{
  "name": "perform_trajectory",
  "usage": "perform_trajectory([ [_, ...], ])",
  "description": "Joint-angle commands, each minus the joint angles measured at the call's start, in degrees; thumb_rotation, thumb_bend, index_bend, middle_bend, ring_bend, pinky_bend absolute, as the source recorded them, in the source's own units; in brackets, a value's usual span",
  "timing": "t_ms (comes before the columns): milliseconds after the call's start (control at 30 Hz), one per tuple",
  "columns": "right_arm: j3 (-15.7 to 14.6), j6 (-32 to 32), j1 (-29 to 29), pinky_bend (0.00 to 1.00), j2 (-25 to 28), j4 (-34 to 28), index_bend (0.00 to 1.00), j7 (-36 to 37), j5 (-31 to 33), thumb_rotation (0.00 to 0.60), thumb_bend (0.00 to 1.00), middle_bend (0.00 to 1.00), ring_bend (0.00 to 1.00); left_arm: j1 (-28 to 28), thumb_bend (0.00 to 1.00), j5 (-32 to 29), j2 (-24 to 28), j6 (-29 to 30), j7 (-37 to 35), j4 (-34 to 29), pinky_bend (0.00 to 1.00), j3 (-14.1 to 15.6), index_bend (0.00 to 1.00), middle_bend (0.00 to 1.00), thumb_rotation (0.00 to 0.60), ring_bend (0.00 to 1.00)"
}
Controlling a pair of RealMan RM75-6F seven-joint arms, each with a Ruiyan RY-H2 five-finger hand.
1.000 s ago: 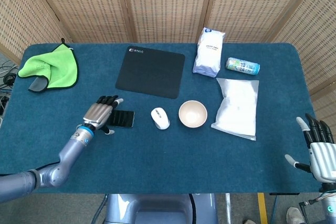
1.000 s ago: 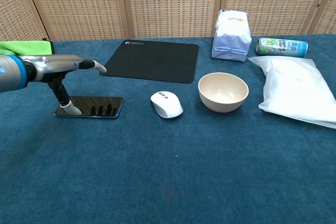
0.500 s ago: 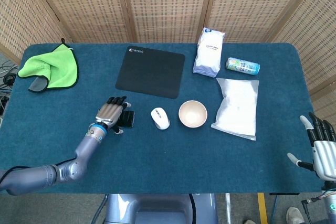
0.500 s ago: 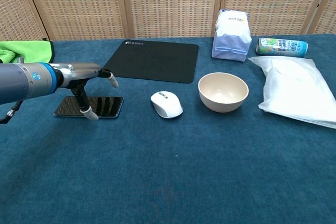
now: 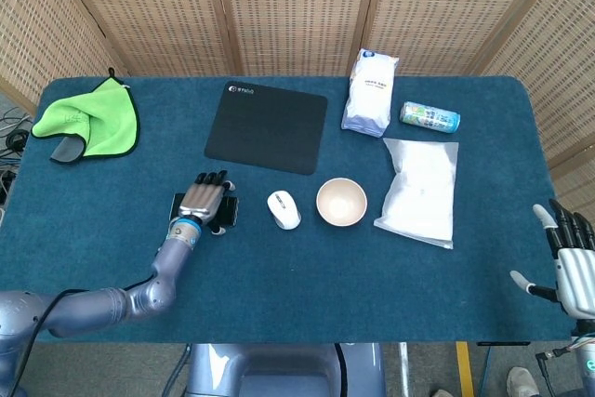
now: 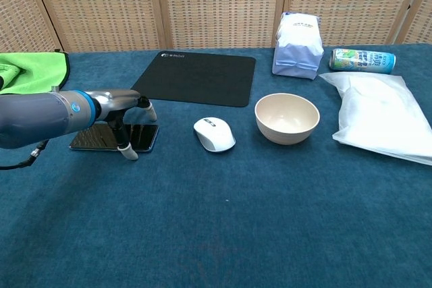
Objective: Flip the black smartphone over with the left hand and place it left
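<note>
The black smartphone lies flat on the blue table cloth, left of centre. My left hand hovers flat over its right half with fingers stretched out, and the thumb points down to the cloth just in front of the phone's near edge. From the head view the left hand covers most of the smartphone, leaving only its ends showing. Nothing is gripped. My right hand hangs off the table's near right corner with fingers spread and empty; the chest view does not show it.
A white mouse sits close to the phone's right end, and a beige bowl beyond it. Behind the phone lies a black mouse pad. A green cloth occupies the far left. A white bag, a can and a plastic pouch are at the right.
My left hand has slid rightward along the phone, from its left end to its right half, with the thumb now in front of the near edge. The phone has not moved.
</note>
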Motion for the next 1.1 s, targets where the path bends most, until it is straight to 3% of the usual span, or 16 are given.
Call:
perform_trajectory([
  [33,0.03,-0.19,0.05,0.0,-0.01,0.15,0.0,0.11,0.18,0.6,0.0,0.0,0.0,-0.28,0.05,-0.82,-0.73,0.27,-0.18,0.51,0.0,-0.35,0.26,0.0,0.6,0.0],
  [267,0.05,-0.55,0.17,0.0,-0.07,0.35,0.0,0.27,0.46,0.6,0.0,0.0,0.0,-0.8,0.08,-1.87,-1.6,1.28,0.08,1.12,0.0,-0.88,0.43,0.0,0.6,0.0],
  [533,-0.02,-0.86,0.24,0.0,-0.08,0.34,0.0,0.42,0.58,0.6,0.0,0.0,0.0,0.11,0.09,1.6,-1.97,3.68,-1.94,-0.17,0.0,-1.38,0.62,0.0,0.6,0.0],
  [767,0.0,-0.81,0.2,0.0,0.02,0.29,0.0,0.62,0.63,0.6,0.0,0.0,0.0,0.33,0.1,2.26,-2.19,5.23,-1.56,-0.57,0.0,-1.92,0.64,0.0,0.6,0.0],
  [1100,-0.13,-0.84,0.2,0.0,-0.03,0.17,0.0,0.53,0.5,0.6,0.0,0.0,0.0,3.62,0.1,7.2,4.54,5.11,-9.25,-8.56,0.0,-5.01,0.64,0.0,0.6,0.0],
])
